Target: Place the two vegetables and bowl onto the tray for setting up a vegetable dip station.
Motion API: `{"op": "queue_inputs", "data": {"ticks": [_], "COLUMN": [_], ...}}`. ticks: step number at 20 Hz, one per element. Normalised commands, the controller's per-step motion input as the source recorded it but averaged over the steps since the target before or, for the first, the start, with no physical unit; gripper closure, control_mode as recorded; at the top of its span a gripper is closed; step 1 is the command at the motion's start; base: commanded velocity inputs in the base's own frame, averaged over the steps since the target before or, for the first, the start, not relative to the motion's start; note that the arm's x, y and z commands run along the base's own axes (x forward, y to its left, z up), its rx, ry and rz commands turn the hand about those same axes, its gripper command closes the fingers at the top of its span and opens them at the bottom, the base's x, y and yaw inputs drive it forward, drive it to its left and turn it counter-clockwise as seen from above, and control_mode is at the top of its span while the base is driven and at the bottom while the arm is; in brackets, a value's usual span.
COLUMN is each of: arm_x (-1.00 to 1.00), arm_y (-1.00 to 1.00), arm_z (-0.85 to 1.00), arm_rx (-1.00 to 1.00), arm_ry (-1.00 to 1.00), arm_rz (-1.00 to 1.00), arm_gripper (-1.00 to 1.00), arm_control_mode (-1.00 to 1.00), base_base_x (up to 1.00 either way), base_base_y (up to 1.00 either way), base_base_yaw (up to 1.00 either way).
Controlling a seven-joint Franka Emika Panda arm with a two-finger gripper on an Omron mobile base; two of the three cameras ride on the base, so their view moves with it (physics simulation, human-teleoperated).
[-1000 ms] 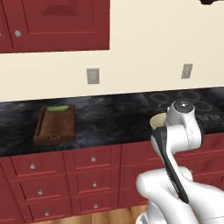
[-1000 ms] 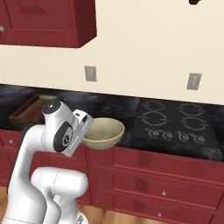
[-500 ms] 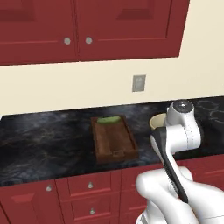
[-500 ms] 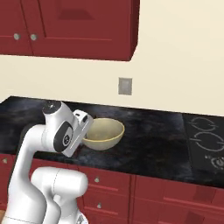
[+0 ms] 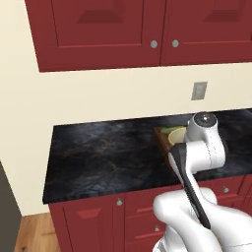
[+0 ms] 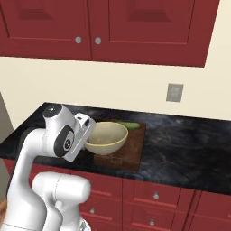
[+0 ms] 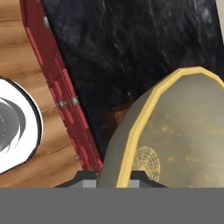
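A black, marbled stone tabletop (image 5: 108, 152) runs along a cream wall (image 5: 113, 93), with dark red cabinets (image 6: 135, 27) hung above it and matching red drawers (image 6: 153, 194) with small round metal knobs below. A grey wall socket plate (image 6: 174, 92) sits on the wall between the cabinets and the stone. In the left base view the tabletop ends at its left edge, and a wooden floor (image 5: 34, 234) shows beneath.

The dark brown slatted tray (image 6: 131, 151) lies on the tabletop near its front edge. A green vegetable (image 6: 130, 125) rests at the tray's far end. The cream-beige bowl (image 6: 106, 137) hangs tilted above the tray's left part, its rim gripped by the pincer (image 7: 113, 175); in the hand view the two dark tips stand on either side of the bowl's yellow-edged rim, clamped on it. Whether the bowl touches the tray cannot be told.

No brand, label or readable writing shows anywhere; a faint round stamp in the bowl's inside is too blurred to read.
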Motion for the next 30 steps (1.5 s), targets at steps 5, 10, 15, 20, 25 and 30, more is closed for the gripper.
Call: {"op": "queue_inputs", "data": {"ticks": [5,10,15,20,25,30], "arm_x": [0.00,0.00,0.00,0.61,0.82,0.45], "arm_y": [0.00,0.00,0.00,-0.08,-0.07,-0.28], "arm_z": [0.00,0.00,0.00,-0.03,-0.25,-0.24], "arm_rx": [0.00,0.00,0.00,0.00,0.00,0.01], "arm_ry": [0.00,0.00,0.00,0.00,0.00,0.00], "arm_rz": [0.00,0.00,0.00,0.00,0.00,0.01], "arm_gripper": [1.00,1.00,1.00,1.00,1.00,1.00], "arm_control_mode": [1.00,1.00,1.00,-1.00,-1.00,-1.00], "base_base_x": [0.45,0.49,0.46,0.00,0.00,0.00], "base_base_y": [0.00,-0.05,-0.02,0.00,0.00,0.00], "base_base_yaw": [0.00,0.00,0.00,0.00,0.00,0.00]}}
